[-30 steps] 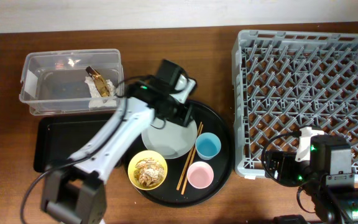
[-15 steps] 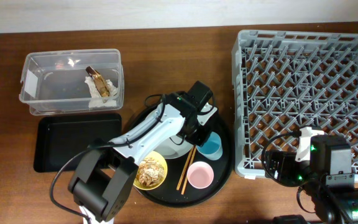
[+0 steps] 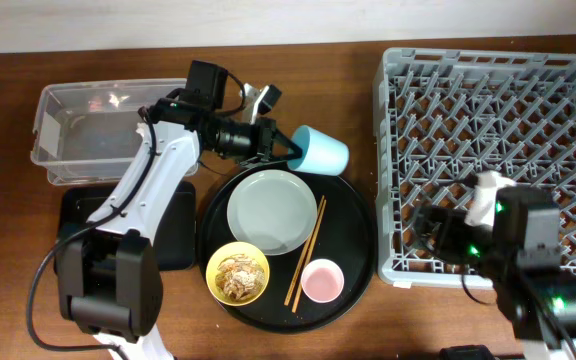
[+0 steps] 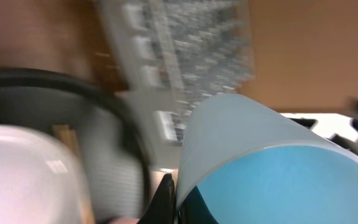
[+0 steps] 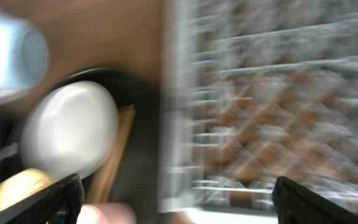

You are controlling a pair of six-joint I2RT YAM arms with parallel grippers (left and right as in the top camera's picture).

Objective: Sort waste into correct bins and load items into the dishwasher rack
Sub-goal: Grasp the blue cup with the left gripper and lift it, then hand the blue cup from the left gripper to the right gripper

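Note:
My left gripper (image 3: 293,150) is shut on the rim of the small blue cup (image 3: 321,150) and holds it on its side above the table, behind the round black tray. In the left wrist view the cup (image 4: 278,174) fills the right side, with its wall pinched between the dark fingertips (image 4: 165,200). The grey-green plate (image 3: 273,210), the yellow bowl (image 3: 238,275) with tan scraps, the pink cup (image 3: 321,281) and the chopsticks (image 3: 306,250) lie on the round tray. My right gripper (image 3: 430,243) is open at the rack's (image 3: 498,150) front left corner. The left arm hides the tub's waste.
The clear tub (image 3: 78,125) stands at the back left, with the shallow black rectangular tray (image 3: 76,235) in front of it. The round black tray (image 3: 353,215) sits between them and the rack. The right wrist view is blurred: plate (image 5: 67,134), chopsticks (image 5: 118,149), rack (image 5: 272,93).
My left gripper closed on the blue cup on the round tray and carried it up and back, off the tray. The right arm shifted slightly left, still open.

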